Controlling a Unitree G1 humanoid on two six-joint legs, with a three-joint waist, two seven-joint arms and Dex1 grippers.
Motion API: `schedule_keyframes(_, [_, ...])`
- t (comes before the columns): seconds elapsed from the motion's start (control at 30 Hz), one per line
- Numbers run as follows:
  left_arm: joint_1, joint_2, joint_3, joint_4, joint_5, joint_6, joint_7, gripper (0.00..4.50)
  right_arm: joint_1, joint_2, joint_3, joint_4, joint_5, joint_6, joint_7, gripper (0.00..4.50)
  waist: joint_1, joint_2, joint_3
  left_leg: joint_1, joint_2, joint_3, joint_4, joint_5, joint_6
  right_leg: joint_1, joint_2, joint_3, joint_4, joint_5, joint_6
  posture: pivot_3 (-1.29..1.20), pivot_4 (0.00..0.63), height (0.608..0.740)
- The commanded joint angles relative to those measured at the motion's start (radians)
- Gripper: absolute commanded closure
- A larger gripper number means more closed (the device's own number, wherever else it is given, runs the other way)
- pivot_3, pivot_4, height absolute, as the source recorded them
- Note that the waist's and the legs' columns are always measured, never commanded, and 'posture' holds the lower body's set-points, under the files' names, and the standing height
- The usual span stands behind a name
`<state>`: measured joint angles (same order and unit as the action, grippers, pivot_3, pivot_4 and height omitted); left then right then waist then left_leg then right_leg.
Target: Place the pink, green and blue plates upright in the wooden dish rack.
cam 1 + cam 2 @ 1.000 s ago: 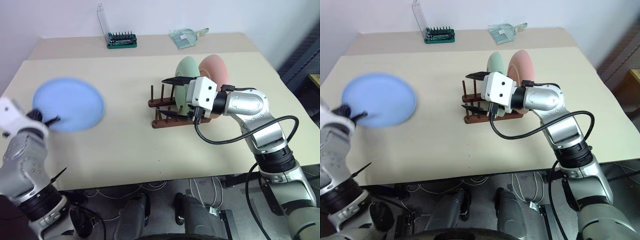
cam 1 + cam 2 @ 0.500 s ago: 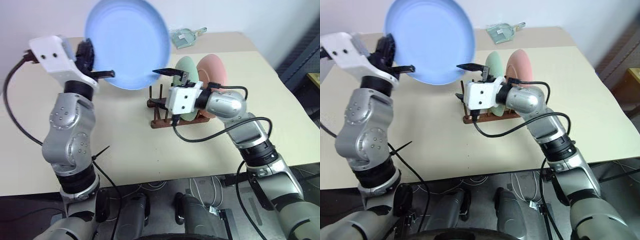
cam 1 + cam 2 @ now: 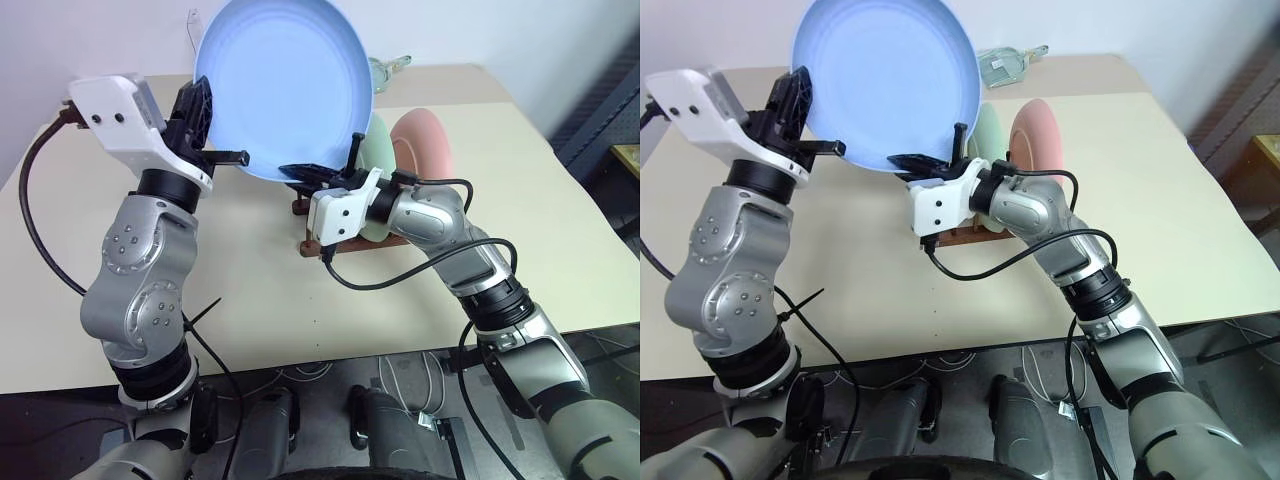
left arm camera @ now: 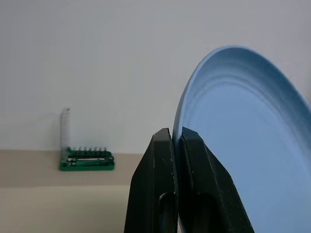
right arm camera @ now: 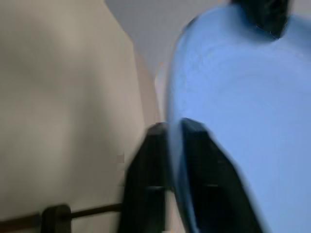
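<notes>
Blue plate [image 3: 283, 85] sits up in the air between my two sets of jaws, raised above the desk [image 3: 240, 290] and tipped so its hollow face looks back toward me. My left jaws [image 3: 222, 152] are pressed together on its rim at the lower left edge, and the left wrist view shows the two black fingers [image 4: 163, 189] pinching the thin lip with the plate standing tall just beside them. My right jaws [image 3: 318, 172] are closing on the lower rim as well, taking hold of the same plate from the other side, with one finger on each face of the lip in the right wrist view. Just behind and below my right jaws stands the wooden dish rack [image 3: 322, 240], mostly hidden by my right wrist and the plate. The green plate [image 3: 376, 150] is upright in the rack, right beyond my right jaws, and the pink plate [image 3: 425, 145] is upright just past it, the two close together. My right forearm and its black cable cross in front of the rack. Well beyond my left jaws, at the far edge of the desk, the green tray of screwdriver bits [image 4: 87, 160] lies against the wall. Beyond the blue plate's far edge, a clear greenish plastic dustpan rests at the back of the desk.
</notes>
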<state>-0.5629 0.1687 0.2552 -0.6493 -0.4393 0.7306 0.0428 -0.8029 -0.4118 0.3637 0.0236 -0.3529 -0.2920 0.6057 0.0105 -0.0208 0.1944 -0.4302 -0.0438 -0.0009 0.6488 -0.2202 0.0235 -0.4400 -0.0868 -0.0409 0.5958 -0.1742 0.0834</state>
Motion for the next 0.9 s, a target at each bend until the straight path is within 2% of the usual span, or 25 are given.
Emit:
schedule_keyframes(0.03, [-0.007, -0.004, -0.010, -0.045, -0.034, -0.001, -0.001, 4.50, -0.027, 0.008, -0.025, -0.020, 0.004, 0.000, -0.011, 4.42, 0.002, 0.000, 0.000, 0.000, 0.000, 0.000, 0.000, 0.000, 0.000, 0.000, 0.000, 0.000, 0.000, 0.000, 0.000, 0.00, 0.150, 0.735])
schedule_keyframes(0.1, [-0.010, -0.012, 0.006, -0.037, -0.047, -0.009, 0.006, 4.50, -0.026, 0.006, -0.023, -0.020, 0.000, -0.004, -0.011, 4.42, 0.002, 0.000, 0.000, 0.000, 0.000, 0.000, 0.000, 0.000, 0.000, 0.001, 0.000, 0.000, 0.000, 0.000, 0.000, 0.00, 0.150, 0.735])
schedule_keyframes(0.2, [-0.035, -0.046, 0.067, -0.020, -0.091, -0.037, 0.040, 3.54, -0.029, 0.004, -0.027, -0.017, -0.008, -0.016, -0.021, 4.50, 0.001, 0.000, 0.000, 0.001, 0.000, 0.000, 0.000, 0.000, 0.000, 0.001, 0.000, 0.000, 0.000, 0.000, 0.000, 0.00, 0.150, 0.735])
schedule_keyframes(0.37, [-0.103, -0.067, 0.214, 0.026, -0.165, -0.109, 0.129, 0.97, -0.039, 0.002, -0.037, -0.010, -0.011, -0.039, -0.036, 4.50, -0.001, 0.000, 0.000, 0.003, 0.000, 0.000, 0.000, 0.000, 0.000, 0.002, 0.000, 0.000, 0.000, 0.000, 0.000, 0.00, 0.150, 0.735])
schedule_keyframes(0.4, [-0.114, -0.052, 0.246, 0.041, -0.172, -0.124, 0.139, 0.59, -0.042, 0.001, -0.040, -0.007, -0.009, -0.042, -0.038, 4.50, -0.002, 0.000, 0.000, 0.003, 0.000, 0.000, 0.000, 0.000, 0.000, 0.002, 0.000, 0.000, 0.000, 0.000, 0.000, 0.00, 0.150, 0.735])
schedule_keyframes(0.53, [-0.088, 0.065, 0.323, 0.113, -0.136, -0.157, 0.132, 0.59, -0.050, 0.024, -0.082, -0.023, 0.085, -0.024, -0.028, 4.50, -0.002, 0.000, 0.000, 0.003, 0.001, 0.000, 0.000, 0.000, -0.001, 0.002, 0.001, 0.000, 0.001, 0.000, 0.000, 0.00, 0.150, 0.735])
schedule_keyframes(0.63, [0.024, 0.195, 0.309, 0.161, -0.075, -0.180, 0.031, 0.59, -0.064, 0.066, -0.135, -0.063, 0.227, 0.032, -0.004, 4.50, -0.006, 0.000, 0.000, 0.004, 0.001, 0.000, -0.001, 0.000, -0.001, 0.002, 0.001, 0.000, 0.001, 0.000, 0.000, 0.00, 0.150, 0.735])
schedule_keyframes(0.73, [0.216, 0.314, 0.243, 0.183, -0.037, -0.219, -0.162, 0.59, -0.074, 0.130, -0.199, -0.144, 0.455, 0.194, 0.036, 4.50, -0.009, 0.001, 0.000, 0.004, 0.001, 0.000, -0.001, 0.000, -0.001, 0.002, 0.001, 0.000, 0.002, 0.000, 0.000, 0.00, 0.150, 0.735])
schedule_keyframes(0.8, [0.337, 0.350, 0.220, 0.161, -0.080, -0.219, -0.284, 0.59, -0.069, 0.165, -0.244, -0.226, 0.656, 0.369, 0.054, 4.50, -0.011, 0.001, 0.001, 0.004, 0.001, 0.000, -0.002, 0.000, -0.001, 0.002, 0.001, 0.001, 0.001, 0.000, -0.001, 0.00, 0.150, 0.735])
schedule_keyframes(0.9, [0.436, 0.383, 0.194, 0.133, -0.104, -0.218, -0.379, 0.59, -0.058, 0.178, -0.293, -0.309, 0.849, 0.545, 0.058, 4.50, -0.004, 0.001, 0.000, 0.004, 0.002, -0.001, -0.002, -0.001, -0.002, 0.000, -0.001, 0.001, 0.001, -0.002, -0.004, 0.00, 0.150, 0.735])
